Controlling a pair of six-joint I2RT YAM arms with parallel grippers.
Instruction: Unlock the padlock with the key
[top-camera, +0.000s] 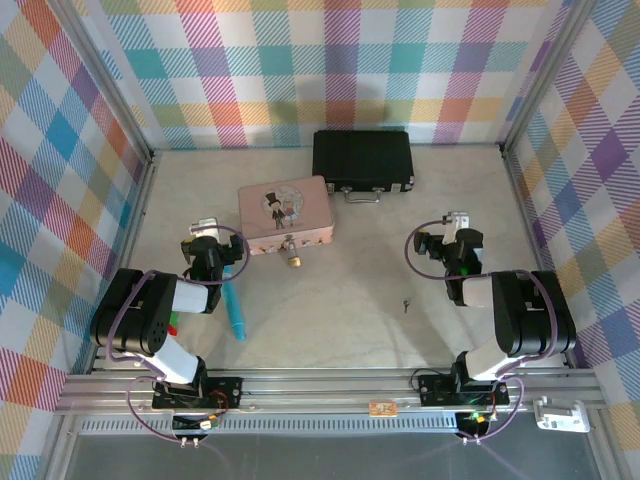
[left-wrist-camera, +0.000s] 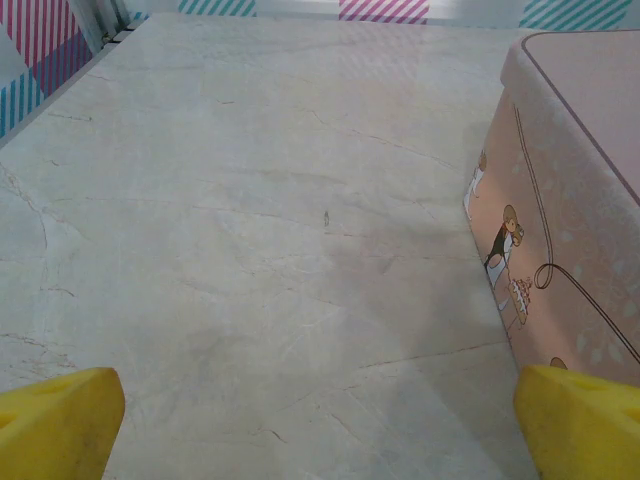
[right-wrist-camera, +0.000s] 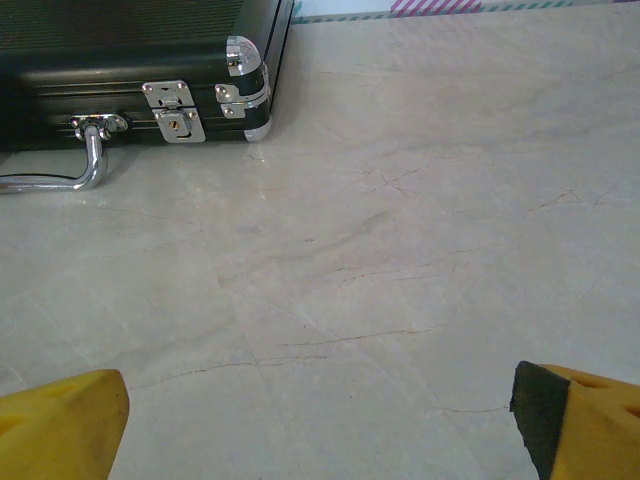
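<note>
Brass padlock (top-camera: 294, 260) and key (top-camera: 407, 305) are lying untouched mid-frame, while left gripper (top-camera: 206, 234) and right gripper (top-camera: 455, 230) are hovering spread wide, empty, nothing started.

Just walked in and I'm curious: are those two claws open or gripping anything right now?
Left claw: open, holding nothing.
Right claw: open, holding nothing.

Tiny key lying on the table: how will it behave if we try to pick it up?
The key looks tiny and flat on the smooth table, so it will probably skid rather than lift. Looks metal: likely stiff, very light. Flat shape, so unlikely to roll.
</note>
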